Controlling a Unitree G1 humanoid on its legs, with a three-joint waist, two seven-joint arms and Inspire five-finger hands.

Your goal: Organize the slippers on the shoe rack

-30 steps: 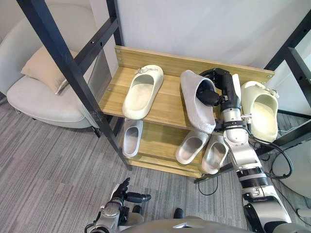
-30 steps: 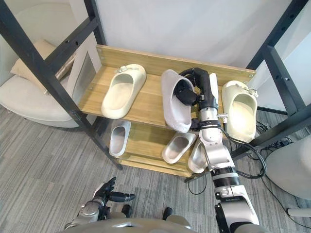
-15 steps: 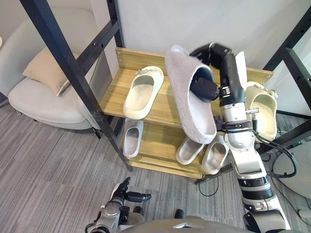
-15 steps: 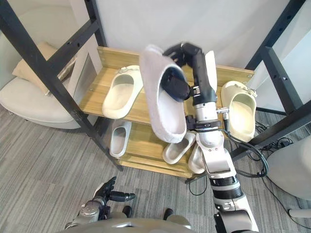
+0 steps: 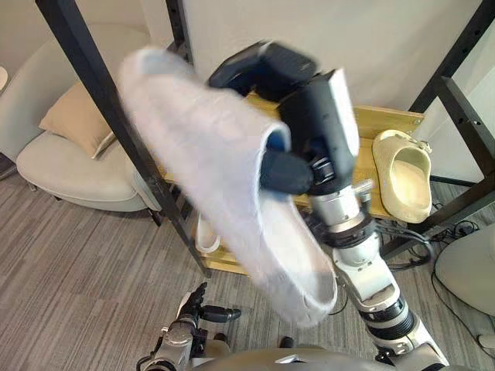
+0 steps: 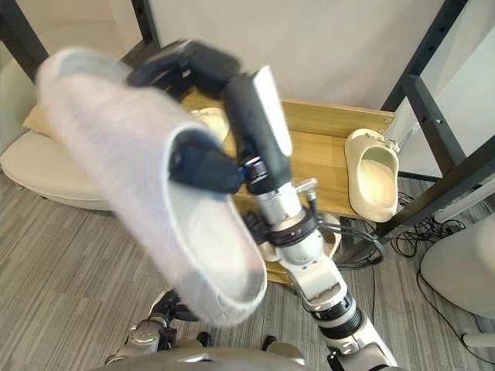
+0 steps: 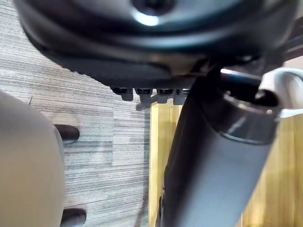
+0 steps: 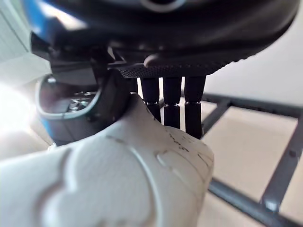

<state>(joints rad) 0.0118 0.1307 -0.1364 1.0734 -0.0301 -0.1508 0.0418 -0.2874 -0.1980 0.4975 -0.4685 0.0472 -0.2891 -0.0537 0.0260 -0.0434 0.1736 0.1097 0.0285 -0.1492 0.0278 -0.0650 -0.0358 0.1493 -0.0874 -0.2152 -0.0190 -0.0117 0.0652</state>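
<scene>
Right hand [image 5: 303, 116] grips grey slipper [image 5: 209, 182]; cream slipper [image 5: 406, 174] on shoe rack [image 5: 370, 124].

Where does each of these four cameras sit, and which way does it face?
Left eye view: on the head, facing down at the rack; right hand holds a grey slipper close, left hand low.
Right eye view: beside it, same aim, same hands.
Left wrist view: on that wrist, facing past its hand to the floor.
Right wrist view: on that wrist, facing its fingers curled round the grey slipper.
Both eyes share the cream slipper.
</scene>
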